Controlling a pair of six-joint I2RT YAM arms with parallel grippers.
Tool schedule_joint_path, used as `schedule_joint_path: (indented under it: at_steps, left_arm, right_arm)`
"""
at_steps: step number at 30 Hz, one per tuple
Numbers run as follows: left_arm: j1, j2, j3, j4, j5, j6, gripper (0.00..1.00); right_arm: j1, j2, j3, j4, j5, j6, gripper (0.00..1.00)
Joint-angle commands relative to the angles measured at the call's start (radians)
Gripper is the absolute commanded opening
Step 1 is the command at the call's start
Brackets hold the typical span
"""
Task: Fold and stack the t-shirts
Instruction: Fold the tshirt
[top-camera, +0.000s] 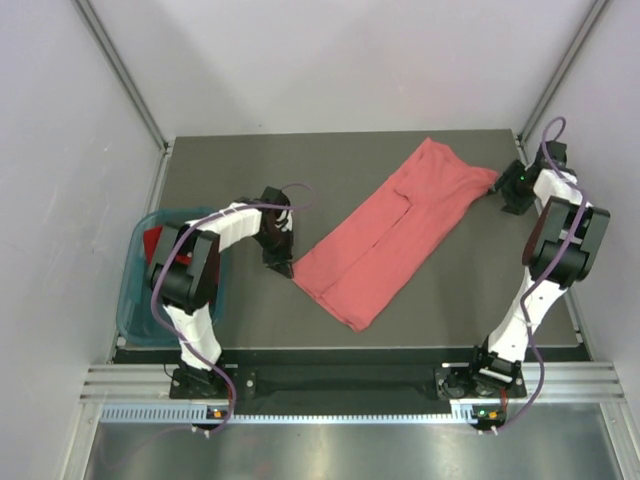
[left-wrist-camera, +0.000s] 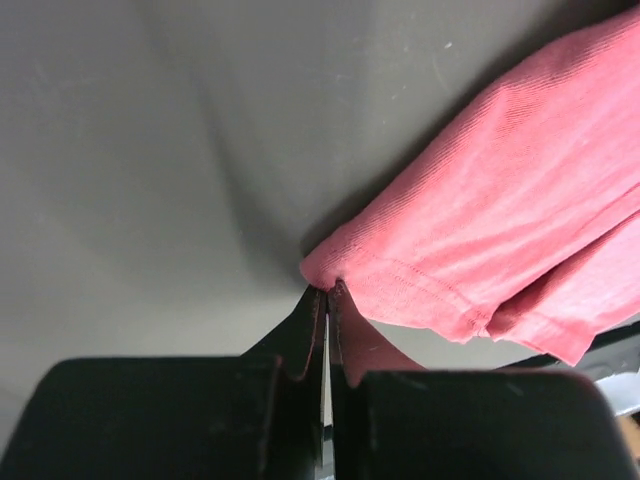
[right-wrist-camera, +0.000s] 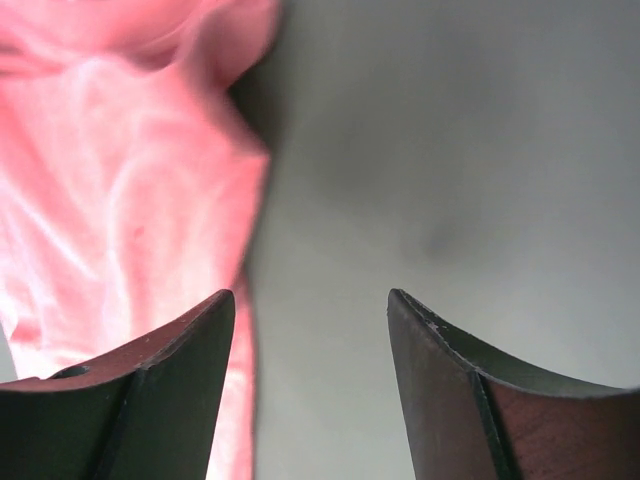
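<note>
Okay, I count 2: red shirt (top-camera: 152, 240) in basket (top-camera: 130, 300); pink shirt (top-camera: 395, 235) lies diagonal beside it; L pincer (left-wrist-camera: 327, 292) grasps its corner, R pincer (right-wrist-camera: 312, 330) released.

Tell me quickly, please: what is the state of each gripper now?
Left gripper: closed on a corner of the pink t-shirt.
Right gripper: open, holding nothing.

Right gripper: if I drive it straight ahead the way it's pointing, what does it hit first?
The right gripper likely meets bare table first, just beside the edge of the pink shirt; depth is unclear.
</note>
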Motion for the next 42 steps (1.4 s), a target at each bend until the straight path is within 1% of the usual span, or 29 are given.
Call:
schedule_joint_path:
  at_steps: [1, 3, 6, 8, 9, 11, 12, 14, 15, 16, 18, 19, 20, 21, 22, 23, 25, 26, 28, 29, 31, 32, 34, 35, 37, 38, 40, 42]
  left_arm:
    - [0.004, -0.074, -0.058, 0.062, -0.024, -0.053, 0.0]
    - [0.004, -0.12, -0.127, 0.071, -0.041, -0.098, 0.0]
    - [0.004, -0.258, -0.222, 0.066, -0.078, -0.147, 0.0]
    - [0.002, -0.323, -0.292, 0.053, -0.095, -0.179, 0.0]
    - [0.002, -0.39, -0.314, 0.05, -0.095, -0.191, 0.0]
    - [-0.001, -0.458, -0.383, 0.05, -0.078, -0.23, 0.0]
    - [-0.006, -0.517, -0.402, 0.056, -0.064, -0.244, 0.0]
    - [-0.025, -0.559, -0.443, 0.063, -0.02, -0.288, 0.0]
    - [-0.036, -0.575, -0.454, 0.076, -0.001, -0.306, 0.02]
    - [-0.05, -0.604, -0.463, 0.082, 0.016, -0.323, 0.06]
    - [-0.102, -0.644, -0.472, 0.079, 0.011, -0.363, 0.19]
    - [-0.116, -0.657, -0.469, 0.068, 0.002, -0.368, 0.39]
    - [-0.13, -0.668, -0.456, 0.053, -0.009, -0.371, 0.48]
    - [-0.13, -0.687, -0.436, 0.036, -0.022, -0.368, 0.7]
    - [-0.13, -0.691, -0.436, 0.022, -0.033, -0.36, 0.77]
    - [-0.13, -0.693, -0.396, 0.01, -0.045, -0.344, 0.83]
    - [-0.13, -0.673, -0.342, -0.039, -0.082, -0.322, 0.85]
    - [-0.13, -0.659, -0.278, -0.05, -0.094, -0.301, 0.85]
    - [-0.13, -0.612, -0.214, -0.061, -0.125, -0.278, 0.85]
    - [-0.128, -0.595, -0.146, -0.062, -0.134, -0.253, 0.85]
    - [-0.128, -0.53, -0.075, -0.052, -0.142, -0.227, 0.83]
    - [-0.127, -0.507, -0.013, -0.037, -0.145, -0.195, 0.82]
    - [-0.125, -0.435, 0.069, 0.037, -0.142, -0.156, 0.81]
    - [-0.116, -0.409, 0.099, 0.063, -0.128, -0.121, 0.81]
    - [-0.104, -0.328, 0.161, 0.128, -0.113, -0.097, 0.8]
    - [-0.098, -0.299, 0.223, 0.143, -0.086, -0.081, 0.8]
    - [-0.095, -0.213, 0.322, 0.169, -0.052, -0.072, 0.79]
    - [-0.095, -0.141, 0.373, 0.174, 0.014, -0.069, 0.78]
  right_arm:
    - [0.052, -0.081, 0.0, 0.016, -0.018, -0.011, 0.63]
    - [0.064, -0.084, -0.005, 0.02, -0.021, -0.002, 0.62]
    - [0.076, -0.084, -0.011, 0.04, -0.032, 0.01, 0.62]
    - [0.084, -0.078, -0.008, 0.05, -0.048, 0.013, 0.62]
    - [0.093, -0.069, 0.0, 0.054, -0.056, 0.013, 0.62]
    - [0.109, -0.059, 0.01, 0.074, -0.075, 0.015, 0.61]
    - [0.128, -0.049, 0.03, 0.077, -0.079, 0.018, 0.61]
    - [0.152, -0.039, 0.053, 0.079, -0.067, 0.018, 0.61]
    - [0.168, -0.033, 0.069, 0.082, -0.062, 0.029, 0.61]
    - [0.175, -0.032, 0.072, 0.083, -0.055, 0.035, 0.62]
    - [0.185, -0.036, 0.067, 0.097, -0.033, 0.065, 0.62]
    - [0.184, -0.038, 0.067, 0.099, -0.029, 0.075, 0.62]
    - [0.185, -0.038, 0.067, 0.097, -0.012, 0.078, 0.62]
    - [0.185, -0.039, 0.066, 0.096, -0.007, 0.081, 0.63]
    - [0.184, -0.039, 0.066, 0.093, -0.001, 0.078, 0.63]
    - [0.184, -0.039, 0.066, 0.09, 0.007, 0.066, 0.63]
    - [0.184, -0.038, 0.07, 0.083, 0.008, 0.05, 0.63]
    - [0.184, -0.038, 0.07, 0.086, -0.005, 0.043, 0.63]
    - [0.185, -0.039, 0.064, 0.112, -0.033, 0.029, 0.63]
    - [0.188, -0.038, 0.067, 0.122, -0.039, 0.026, 0.63]
    - [0.193, -0.036, 0.076, 0.131, -0.024, 0.015, 0.63]
    - [0.193, -0.038, 0.075, 0.14, 0.002, 0.015, 0.64]
    - [0.192, -0.042, 0.076, 0.14, 0.036, 0.017, 0.64]
    - [0.192, -0.049, 0.076, 0.139, 0.071, 0.014, 0.63]
    - [0.187, -0.047, 0.08, 0.131, 0.103, 0.012, 0.63]
    - [0.182, -0.041, 0.086, 0.123, 0.123, 0.013, 0.63]
    - [0.164, -0.033, 0.087, 0.119, 0.135, 0.024, 0.63]
    - [0.146, -0.01, 0.096, 0.128, 0.113, 0.029, 0.64]
